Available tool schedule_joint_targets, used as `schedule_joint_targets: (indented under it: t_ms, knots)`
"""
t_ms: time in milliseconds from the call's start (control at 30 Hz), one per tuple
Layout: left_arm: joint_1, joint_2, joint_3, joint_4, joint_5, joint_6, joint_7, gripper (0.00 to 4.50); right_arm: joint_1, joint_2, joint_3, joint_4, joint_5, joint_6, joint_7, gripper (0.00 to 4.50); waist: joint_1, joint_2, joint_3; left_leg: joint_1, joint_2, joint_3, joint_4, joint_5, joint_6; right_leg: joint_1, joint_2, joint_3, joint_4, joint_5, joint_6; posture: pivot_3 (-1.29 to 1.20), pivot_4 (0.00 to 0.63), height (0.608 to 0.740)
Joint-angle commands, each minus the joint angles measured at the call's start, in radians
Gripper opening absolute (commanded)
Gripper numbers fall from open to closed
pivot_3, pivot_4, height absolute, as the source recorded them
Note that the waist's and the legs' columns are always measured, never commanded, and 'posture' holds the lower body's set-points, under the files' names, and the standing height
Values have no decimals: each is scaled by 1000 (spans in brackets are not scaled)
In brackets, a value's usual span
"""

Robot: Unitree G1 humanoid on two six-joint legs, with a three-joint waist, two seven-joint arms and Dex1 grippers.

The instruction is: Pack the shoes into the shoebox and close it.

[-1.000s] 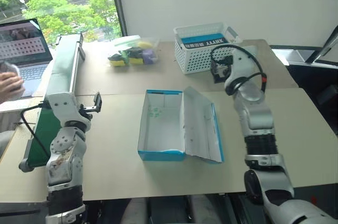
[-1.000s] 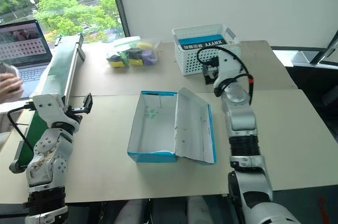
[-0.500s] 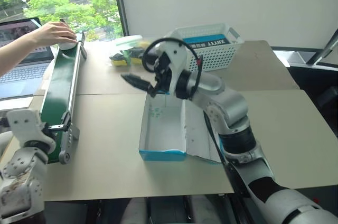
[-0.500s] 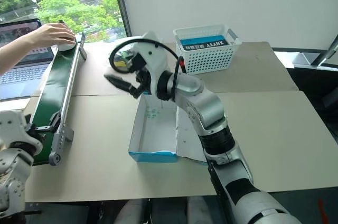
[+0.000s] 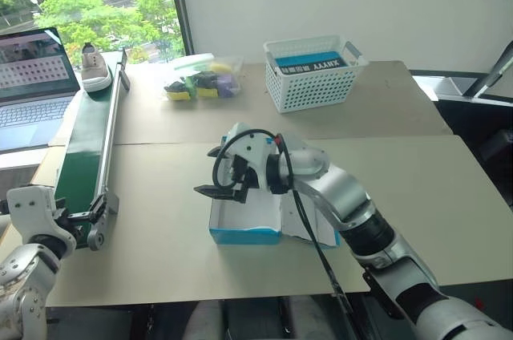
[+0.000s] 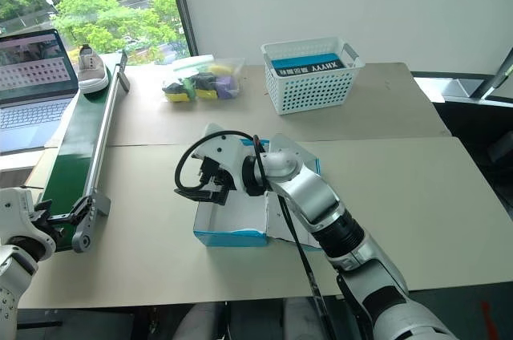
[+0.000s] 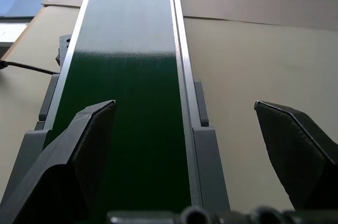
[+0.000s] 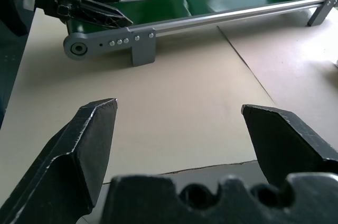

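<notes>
Shoes first: one grey shoe point(image 5: 94, 66) sits at the far end of the green conveyor belt point(image 5: 86, 147), up at ten o'clock in the left eye view, toe pointing toward me along the belt's length. No second shoe on show. Centre surface point(image 5: 160, 228), the shoebox point(image 5: 244, 210) lies open and empty, lid folded out toward three o'clock. Right gripper point(image 5: 210, 190) hangs over the box's left side, jaws spread wide, nothing in them, aimed toward nine o'clock. Left gripper point(image 5: 84, 216) sits at the belt's near end, the closer arm by my reckoning.

Left wrist view: jaws wide apart and empty, belt running straight ahead between them.

Right wrist view: jaws apart, bare surface between; shoe at one o'clock on the belt's far end, well apart.
</notes>
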Motion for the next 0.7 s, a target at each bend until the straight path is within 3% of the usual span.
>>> schedule_joint_targets:
  t_ms: [33, 700]
  knots:
    - [0, -3, 31, -25, -5, -9, 15, 4500, 7, 18, -36, -15, -11, -32, -17, 4451, 0, 0, 0, 0, 0, 0, 0, 0, 0, 0, 0, 0, 0, 0, 0, 0, 150, 739]
    - [-38, 32, 17, 42, 62, -1, 67, 4500, 12, 34, -82, -11, -48, 36, -83, 4451, 0, 0, 0, 0, 0, 0, 0, 0, 0, 0, 0, 0, 0, 0, 0, 0, 150, 739]
